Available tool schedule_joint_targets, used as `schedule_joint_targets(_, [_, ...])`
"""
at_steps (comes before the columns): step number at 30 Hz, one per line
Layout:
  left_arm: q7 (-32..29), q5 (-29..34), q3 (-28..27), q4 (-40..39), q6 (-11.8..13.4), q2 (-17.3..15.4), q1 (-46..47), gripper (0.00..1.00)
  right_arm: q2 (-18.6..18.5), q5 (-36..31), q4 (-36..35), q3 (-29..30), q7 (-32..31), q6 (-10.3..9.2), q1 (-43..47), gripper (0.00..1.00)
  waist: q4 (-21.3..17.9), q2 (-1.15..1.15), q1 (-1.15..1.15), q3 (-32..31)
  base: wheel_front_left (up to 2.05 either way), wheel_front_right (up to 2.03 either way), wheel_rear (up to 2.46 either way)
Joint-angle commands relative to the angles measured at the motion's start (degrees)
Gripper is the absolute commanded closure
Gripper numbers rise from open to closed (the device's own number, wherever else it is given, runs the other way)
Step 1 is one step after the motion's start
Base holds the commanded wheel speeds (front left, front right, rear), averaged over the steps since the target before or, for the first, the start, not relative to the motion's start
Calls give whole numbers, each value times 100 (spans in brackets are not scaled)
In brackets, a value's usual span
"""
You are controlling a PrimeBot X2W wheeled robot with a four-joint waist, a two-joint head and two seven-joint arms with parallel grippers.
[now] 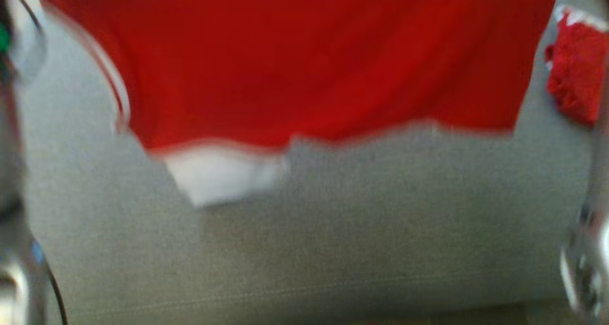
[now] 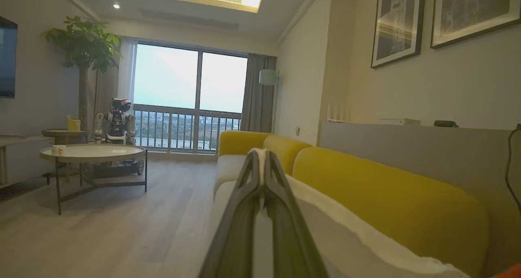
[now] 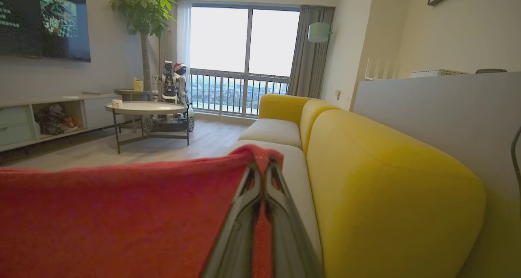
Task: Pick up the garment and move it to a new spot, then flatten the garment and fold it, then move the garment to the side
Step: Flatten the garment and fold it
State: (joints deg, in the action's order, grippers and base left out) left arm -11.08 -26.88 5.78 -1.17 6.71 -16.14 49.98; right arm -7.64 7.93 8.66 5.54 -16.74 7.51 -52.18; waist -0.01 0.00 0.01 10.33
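The garment (image 1: 304,63) is red with white trim and hangs spread across the top of the blurred head view, above the grey sofa seat (image 1: 333,239). A white patch (image 1: 223,172) shows at its lower edge. In the left wrist view my left gripper (image 2: 262,152) is shut, with a white strip of the garment (image 2: 346,229) pinched between its fingers. In the right wrist view my right gripper (image 3: 264,164) is shut on the garment's red cloth (image 3: 122,221), which stretches away to the left. A bunched red corner (image 1: 578,68) sits at the head view's right edge.
A yellow sofa back (image 3: 386,180) runs along the right, with a grey ledge (image 3: 439,115) behind it. A round coffee table (image 3: 146,107) and another robot (image 3: 171,84) stand on the wooden floor near the window. A TV unit (image 3: 49,115) lines the left wall.
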Motion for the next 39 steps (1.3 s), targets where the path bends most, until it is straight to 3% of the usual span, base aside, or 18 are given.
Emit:
schedule_joint_targets(1, [43,196,-107,310,-155,-414,987,100,50,113,328,-147,97,-2,-961,100,-52,0,-1,1047,0,0,0])
schedule_joint_targets(9, [1443,761,-12,2389,-194,-361,3672,100,31,-476,2535,235,2060,-2,-3537,100,127,0,-1,1922,0,0,0])
schedule_joint_targets(12, [1969,771,-18,2946,-236,-259,4081,100,94,-428,3187,247,2668,-2,-3905,100,198,0,-1,2021,0,0,0])
schedule_joint_targets(16, [2378,998,220,3239,-405,-263,4146,100,69,-347,3658,86,2986,-2,-3977,100,281,0,-1,2097,0,0,0])
schedule_joint_targets(21, [2556,1118,536,3656,-695,-129,3581,100,-93,-379,4562,-192,3099,-2,-3494,100,420,0,-1,2064,0,0,0])
schedule_joint_targets(31, [2604,1506,1179,4103,-1051,-363,1622,100,-261,-135,6057,-552,2901,-2,-2229,100,602,0,-1,1562,0,0,0])
schedule_joint_targets(39, [2579,1742,1730,4283,-1250,-705,225,100,-367,376,6342,-1219,2378,-2,-1390,100,603,0,-1,932,0,0,0])
